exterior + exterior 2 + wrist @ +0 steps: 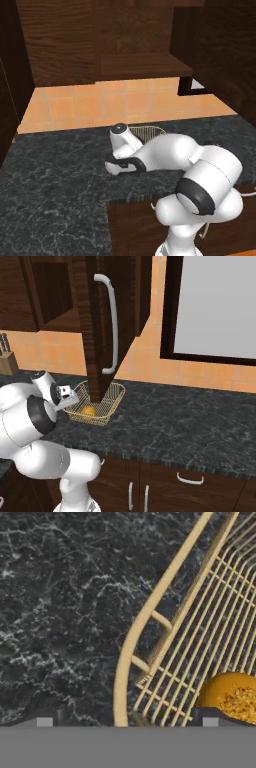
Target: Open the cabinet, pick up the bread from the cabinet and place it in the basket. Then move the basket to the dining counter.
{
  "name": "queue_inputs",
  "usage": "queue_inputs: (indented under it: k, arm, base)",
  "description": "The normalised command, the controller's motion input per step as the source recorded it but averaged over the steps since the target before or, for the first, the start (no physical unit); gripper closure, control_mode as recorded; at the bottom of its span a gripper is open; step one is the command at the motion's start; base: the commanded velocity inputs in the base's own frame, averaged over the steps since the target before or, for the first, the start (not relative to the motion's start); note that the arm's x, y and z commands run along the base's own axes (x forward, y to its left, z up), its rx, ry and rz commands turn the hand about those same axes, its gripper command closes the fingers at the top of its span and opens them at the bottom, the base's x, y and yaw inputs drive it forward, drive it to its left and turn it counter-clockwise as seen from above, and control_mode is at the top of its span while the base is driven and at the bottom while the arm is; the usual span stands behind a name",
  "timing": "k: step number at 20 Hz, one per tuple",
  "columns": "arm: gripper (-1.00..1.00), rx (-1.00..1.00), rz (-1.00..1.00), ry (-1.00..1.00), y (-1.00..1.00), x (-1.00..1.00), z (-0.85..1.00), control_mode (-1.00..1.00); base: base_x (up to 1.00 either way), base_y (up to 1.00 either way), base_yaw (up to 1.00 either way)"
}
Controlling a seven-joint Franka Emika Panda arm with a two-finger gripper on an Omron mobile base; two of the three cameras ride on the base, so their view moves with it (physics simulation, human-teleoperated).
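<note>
A dark wood cabinet (107,311) hangs over a black marble counter (190,421), its open door reaching down in front of the golden wire basket (111,406). A knife block (7,362) stands far left. The bread (88,412) lies inside the basket. The gripper (66,396) hovers at the basket's rim, fingers spread wide, holding nothing.

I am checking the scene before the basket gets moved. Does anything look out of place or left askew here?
The cabinet door hangs wide open over the black counter, its lower corner right at the basket. The bread sits inside the basket, nothing spilled. The open gripper is at the basket's rim.
</note>
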Motion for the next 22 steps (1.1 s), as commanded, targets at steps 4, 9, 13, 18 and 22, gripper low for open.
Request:
queue_inputs:
  k: [4, 9, 13, 18, 22]
  arm:
    - [-1.0, 0.0, 0.05, 0.0, 0.0, 0.18, -0.24, -1.0]
    - [-1.0, 0.0, 0.05, 0.0, -0.01, 0.0, -0.04, -1.0]
    - [1.0, 0.0, 0.04, 0.0, 0.0, 0.0, -0.03, -1.0]
    - [1.0, 0.0, 0.01, 0.0, -0.01, 0.0, 0.0, -1.0]
    - [1.0, 0.0, 0.0, 0.01, -0.09, 0.0, 0.0, -1.0]
  base:
    - [0.0, 0.0, 0.0]
    - [0.0, 0.0, 0.0]
    - [0.0, 0.0, 0.0]
    - [0.0, 0.0, 0.0]
    - [0.0, 0.0, 0.0]
